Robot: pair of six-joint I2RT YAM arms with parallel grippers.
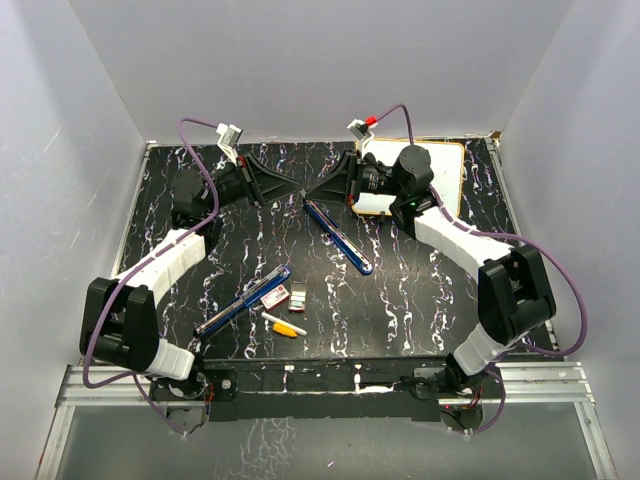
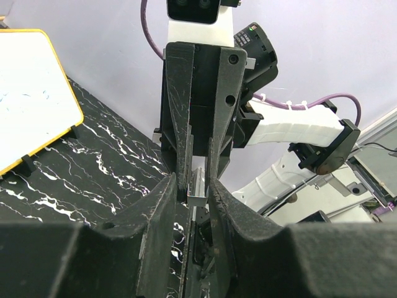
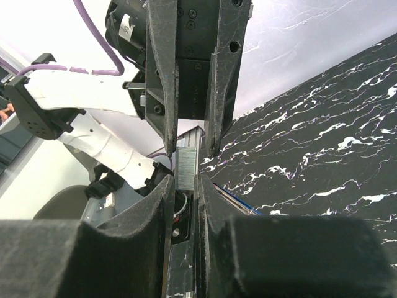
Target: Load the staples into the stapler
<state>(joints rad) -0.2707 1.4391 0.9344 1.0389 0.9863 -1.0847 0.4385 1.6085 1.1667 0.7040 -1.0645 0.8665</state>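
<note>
1. The left gripper (image 1: 293,188) and the right gripper (image 1: 315,190) meet tip to tip above the far middle of the table. One staple strip (image 3: 186,167) bridges the gap between them.
2. Both sets of jaws are drawn in to a narrow slot, with an end of the strip inside each. Only the right gripper pinches it; the left is still part open around it.
3. The strip's long axis runs along the line from one gripper to the other, roughly left to right across the table.
4. The blue stapler (image 1: 340,238) lies on the table just below and near-right of that meeting point. Its long axis slants from far-left to near-right, so it sits at an angle to the strip.
5. Its far end is almost under the fingertips, and it lies on the right arm's side. I'd judge that arm the better placed to turn the strip into line and lower it.
6. I cannot tell whether the stapler's channel holds anything.
7. A second long blue tool (image 1: 243,302) lies near-left, well apart from the grippers.
8. Just beside its far end sit the small red-and-white box (image 1: 275,296) and a few loose grey staples (image 1: 297,298). I cannot see what is in the box.
9. A yellow-and-white marker (image 1: 285,325) lies nearer still.
</note>
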